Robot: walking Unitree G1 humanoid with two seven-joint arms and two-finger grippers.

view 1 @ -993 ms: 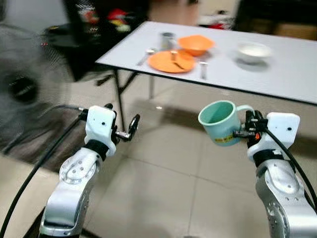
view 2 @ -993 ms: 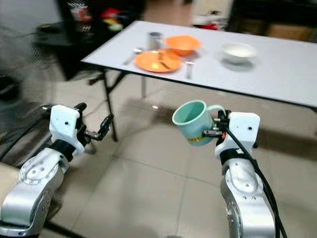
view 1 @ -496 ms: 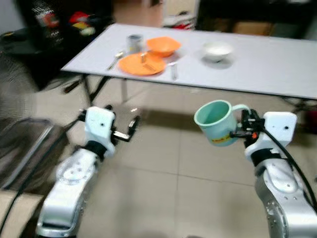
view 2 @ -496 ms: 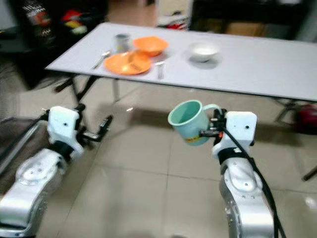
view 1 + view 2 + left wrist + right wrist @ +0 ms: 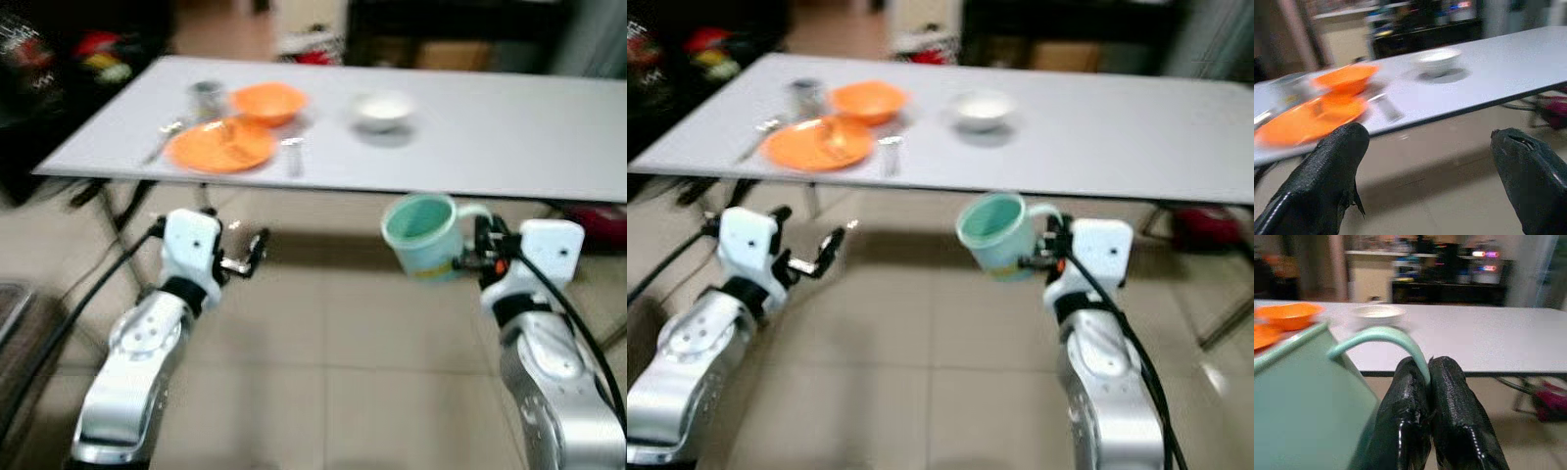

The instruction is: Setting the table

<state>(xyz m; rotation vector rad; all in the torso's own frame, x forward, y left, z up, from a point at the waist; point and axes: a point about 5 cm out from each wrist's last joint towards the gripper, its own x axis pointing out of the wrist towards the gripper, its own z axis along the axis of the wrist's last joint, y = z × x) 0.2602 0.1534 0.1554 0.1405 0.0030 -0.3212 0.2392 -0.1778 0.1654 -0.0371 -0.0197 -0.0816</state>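
Holding the mint-green mug (image 5: 423,235) by its handle, your right gripper (image 5: 1426,382) has both black fingers pinched together on the thin loop, and the mug hangs out in the air over the tiled floor (image 5: 333,333), in front of the near edge of the white table (image 5: 509,137) and tipped so its open mouth faces up and toward your head camera. From the mug, the white bowl (image 5: 382,110) sits on the table at about 11 o'clock, well apart from it. Further round toward 10 o'clock you have the orange plate (image 5: 220,145) with something small lying on it that is too blurred to name, the orange bowl (image 5: 267,101) just behind the plate, a metal cup (image 5: 206,96) beside that bowl, and a fork lying (image 5: 293,155) just to the right of the plate. A piece of cutlery (image 5: 162,142) lies at the plate's left edge; you cannot tell which kind. Your left gripper (image 5: 253,255) is raised at about 9 o'clock from the mug, over the floor, and its fingers (image 5: 1327,171) stand wide apart with nothing between them. A reddish object (image 5: 598,217) lies on the floor under the table at your far right.
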